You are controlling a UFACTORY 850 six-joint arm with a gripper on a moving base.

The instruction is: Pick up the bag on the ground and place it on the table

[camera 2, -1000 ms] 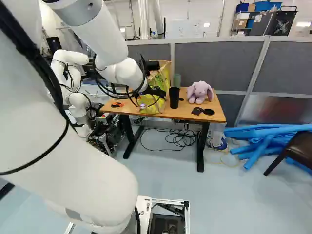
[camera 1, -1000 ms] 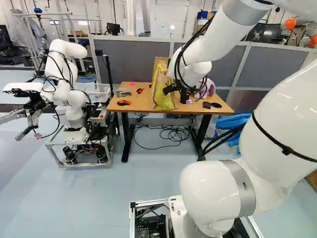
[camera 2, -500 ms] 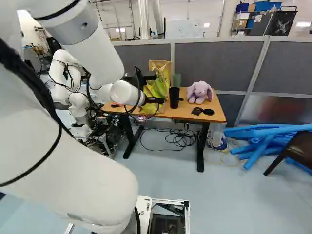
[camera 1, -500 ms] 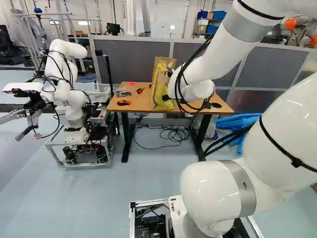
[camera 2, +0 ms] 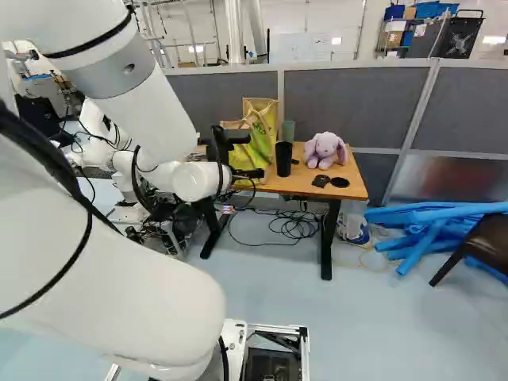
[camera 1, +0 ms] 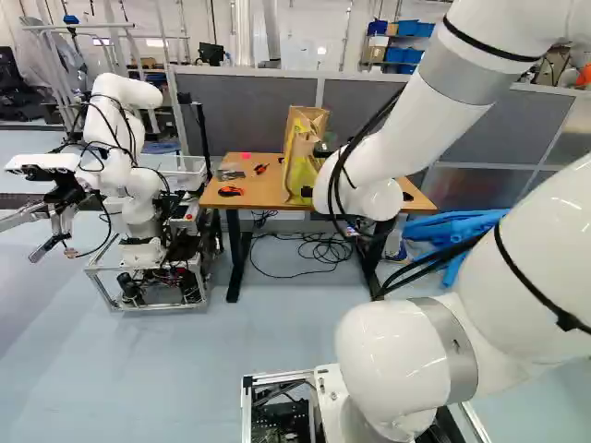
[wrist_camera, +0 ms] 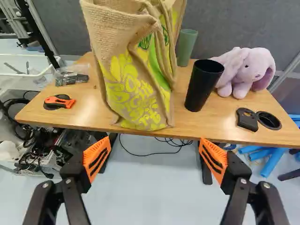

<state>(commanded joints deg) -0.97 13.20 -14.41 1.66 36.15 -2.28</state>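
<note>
Your bag [wrist_camera: 136,89] stands upright on the wooden desk [wrist_camera: 187,123], its base close to the near edge. The black cup [wrist_camera: 202,86] rises just beside it on the plush rabbit's [wrist_camera: 255,68] side; on the other, a wider strip of wood separates it from the orange-and-black cutter [wrist_camera: 60,101]. Behind the desk runs a gray partition [wrist_camera: 213,28]. Your claw [camera 2: 252,173] faces the bag from the near side, fingers spread wide, orange pads [wrist_camera: 97,157] well apart with floor showing between them. Your white arm [camera 1: 452,101] slants down toward the desk from the upper right of the left base view, its wrist end low beside the near edge. Another robot [camera 1: 120,138] stands past the desk's far end, at the left of that view.
</note>
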